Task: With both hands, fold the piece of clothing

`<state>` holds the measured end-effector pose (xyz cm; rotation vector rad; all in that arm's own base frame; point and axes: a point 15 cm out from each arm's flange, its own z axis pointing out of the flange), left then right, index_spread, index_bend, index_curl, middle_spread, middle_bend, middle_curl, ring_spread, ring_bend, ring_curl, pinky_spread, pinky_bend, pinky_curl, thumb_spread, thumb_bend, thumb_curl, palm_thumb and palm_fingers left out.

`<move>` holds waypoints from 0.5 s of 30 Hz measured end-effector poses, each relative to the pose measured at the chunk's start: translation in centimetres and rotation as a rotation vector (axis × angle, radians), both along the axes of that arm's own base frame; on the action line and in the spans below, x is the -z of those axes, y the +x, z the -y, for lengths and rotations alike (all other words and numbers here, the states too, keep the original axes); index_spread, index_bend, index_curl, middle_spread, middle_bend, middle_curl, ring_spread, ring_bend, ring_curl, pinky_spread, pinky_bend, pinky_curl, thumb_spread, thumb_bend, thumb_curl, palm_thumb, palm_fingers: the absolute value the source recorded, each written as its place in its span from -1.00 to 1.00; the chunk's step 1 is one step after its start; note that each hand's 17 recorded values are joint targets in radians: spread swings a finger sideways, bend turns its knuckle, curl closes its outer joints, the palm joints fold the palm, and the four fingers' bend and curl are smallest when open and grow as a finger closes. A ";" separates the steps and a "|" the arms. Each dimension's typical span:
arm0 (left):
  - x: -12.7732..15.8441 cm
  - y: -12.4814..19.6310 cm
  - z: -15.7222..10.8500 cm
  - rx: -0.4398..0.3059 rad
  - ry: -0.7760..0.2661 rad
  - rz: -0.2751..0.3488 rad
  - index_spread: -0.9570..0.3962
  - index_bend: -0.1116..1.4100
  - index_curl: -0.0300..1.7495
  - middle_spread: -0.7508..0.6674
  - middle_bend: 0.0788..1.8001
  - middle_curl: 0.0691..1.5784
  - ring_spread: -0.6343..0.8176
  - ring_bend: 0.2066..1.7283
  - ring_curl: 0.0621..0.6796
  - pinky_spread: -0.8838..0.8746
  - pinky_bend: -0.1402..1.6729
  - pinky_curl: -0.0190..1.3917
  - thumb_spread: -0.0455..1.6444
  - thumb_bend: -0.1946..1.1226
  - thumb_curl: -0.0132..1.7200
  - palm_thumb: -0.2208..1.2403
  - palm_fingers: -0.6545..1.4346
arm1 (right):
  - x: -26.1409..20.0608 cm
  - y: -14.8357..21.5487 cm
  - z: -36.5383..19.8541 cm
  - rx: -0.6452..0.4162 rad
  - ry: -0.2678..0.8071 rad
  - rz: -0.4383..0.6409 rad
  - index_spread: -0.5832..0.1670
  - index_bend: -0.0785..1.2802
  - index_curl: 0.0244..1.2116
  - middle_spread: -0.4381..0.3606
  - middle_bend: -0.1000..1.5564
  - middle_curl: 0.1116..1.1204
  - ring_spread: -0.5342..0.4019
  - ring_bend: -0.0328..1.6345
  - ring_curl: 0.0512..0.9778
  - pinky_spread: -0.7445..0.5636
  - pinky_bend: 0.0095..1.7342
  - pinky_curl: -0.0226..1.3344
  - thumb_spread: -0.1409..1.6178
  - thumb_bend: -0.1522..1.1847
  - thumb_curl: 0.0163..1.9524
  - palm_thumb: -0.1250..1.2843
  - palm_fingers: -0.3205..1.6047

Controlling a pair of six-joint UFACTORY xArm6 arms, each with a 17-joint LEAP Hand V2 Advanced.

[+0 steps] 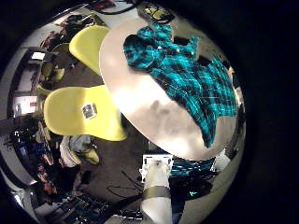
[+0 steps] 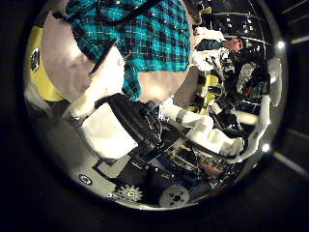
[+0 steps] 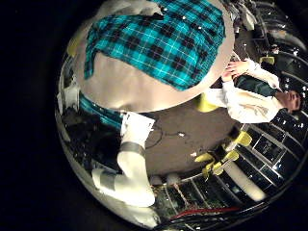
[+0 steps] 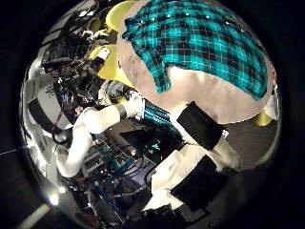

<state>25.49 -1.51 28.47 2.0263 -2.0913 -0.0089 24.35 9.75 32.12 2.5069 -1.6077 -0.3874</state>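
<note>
Your left hand (image 2: pixel 116 121) and right hand (image 4: pixel 195 129) hang above the table (image 1: pixel 149 98), fingers loose and apart, holding nothing; below both palms you see the plaid shirt (image 1: pixel 187 65) spread flat; yellow chairs (image 1: pixel 79 112) stand beyond.

The shirt (image 1: pixel 182 70) lies spread flat on the table (image 1: pixel 154 107), with bare tabletop beside it, two chairs (image 1: pixel 79 112) standing just beyond the table's edge, and both hands held above, well clear of it.
</note>
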 end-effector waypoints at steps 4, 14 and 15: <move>0.0 0.0 0.0 0.003 0.002 0.002 -0.04 -0.60 -0.28 -0.26 -0.78 -0.32 -0.37 -0.35 -0.51 -0.23 -0.37 -0.41 0.52 -0.72 -0.57 0.06 0.16 | 0.0 0.0 0.0 -0.003 0.000 -0.002 -0.28 -0.64 -0.53 0.06 -0.47 -0.48 0.37 -0.11 -0.68 0.79 -0.28 -0.72 0.74 -0.78 -0.70 0.11 -0.34; 1.4 -0.2 1.9 0.079 0.015 -0.038 -0.03 -0.61 -0.28 -0.24 -0.81 -0.33 -0.34 -0.36 -0.52 -0.23 -0.36 -0.41 0.52 -0.74 -0.58 0.03 0.11 | -0.2 0.5 1.2 0.046 0.002 0.006 -0.31 -0.64 -0.53 0.05 -0.46 -0.48 0.37 -0.11 -0.68 0.76 -0.28 -0.73 0.75 -0.78 -0.70 0.12 -0.34; 1.9 -0.3 2.2 0.103 0.029 -0.044 -0.01 -0.61 -0.28 -0.23 -0.82 -0.33 -0.34 -0.35 -0.50 -0.21 -0.36 -0.41 0.51 -0.76 -0.58 0.00 0.09 | -0.2 0.6 1.5 0.056 0.002 0.003 -0.31 -0.63 -0.52 0.05 -0.46 -0.48 0.37 -0.11 -0.68 0.75 -0.28 -0.73 0.75 -0.78 -0.70 0.12 -0.34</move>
